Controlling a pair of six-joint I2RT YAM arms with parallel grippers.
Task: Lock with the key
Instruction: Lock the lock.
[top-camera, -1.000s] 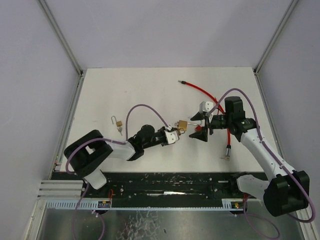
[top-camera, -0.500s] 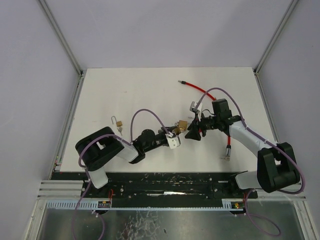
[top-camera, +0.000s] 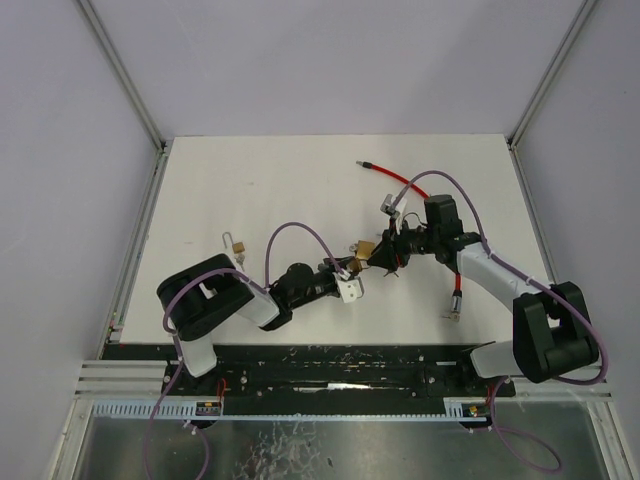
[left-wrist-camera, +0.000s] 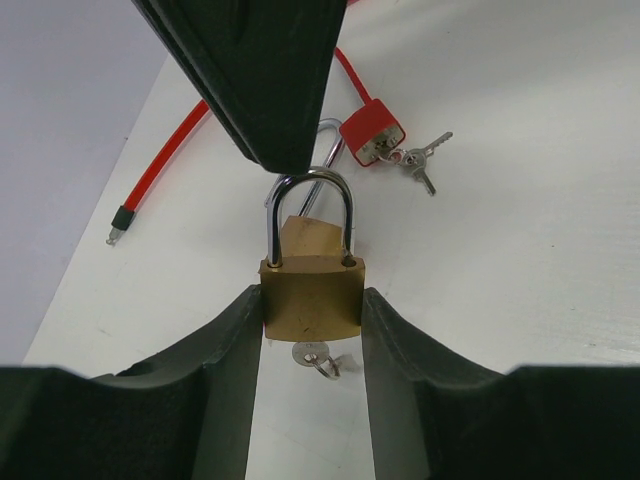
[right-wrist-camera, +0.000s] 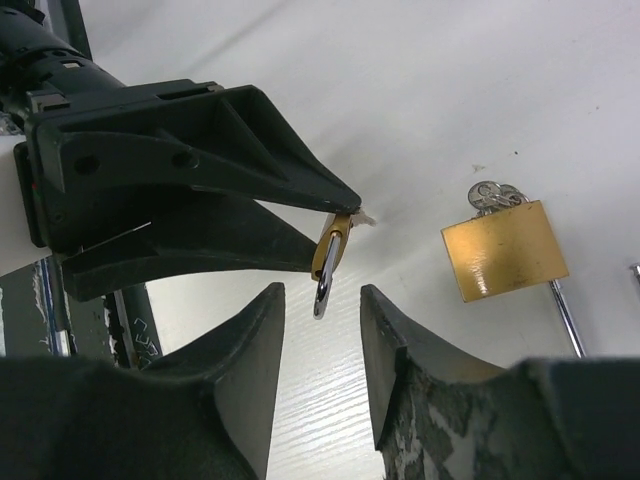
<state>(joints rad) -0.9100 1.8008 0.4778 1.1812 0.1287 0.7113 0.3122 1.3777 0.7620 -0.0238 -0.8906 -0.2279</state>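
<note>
My left gripper (left-wrist-camera: 312, 298) is shut on the sides of a brass padlock (left-wrist-camera: 312, 312), held above the table with its steel shackle (left-wrist-camera: 310, 190) pointing away. Both shackle legs meet the body's top. A key (left-wrist-camera: 312, 353) with a small ring sticks out of the padlock's underside. In the top view this padlock (top-camera: 357, 263) sits between the two arms. My right gripper (right-wrist-camera: 320, 295) is open, its fingers (right-wrist-camera: 250, 350) on either side of the shackle tip (right-wrist-camera: 321, 292) with a gap on each side. One right finger (left-wrist-camera: 260, 80) hangs dark over the shackle.
A second brass padlock (right-wrist-camera: 505, 250) with keys (right-wrist-camera: 490, 195) lies on the table beyond the held one. A red cable (top-camera: 405, 183) with a red lock (left-wrist-camera: 372, 130) and keys (left-wrist-camera: 420, 165) lies behind the right arm. A small padlock (top-camera: 237, 245) lies to the left.
The right gripper has moved left to the held padlock and its jaws have narrowed around the shackle. The left gripper has kept its hold and shifted slightly right.
</note>
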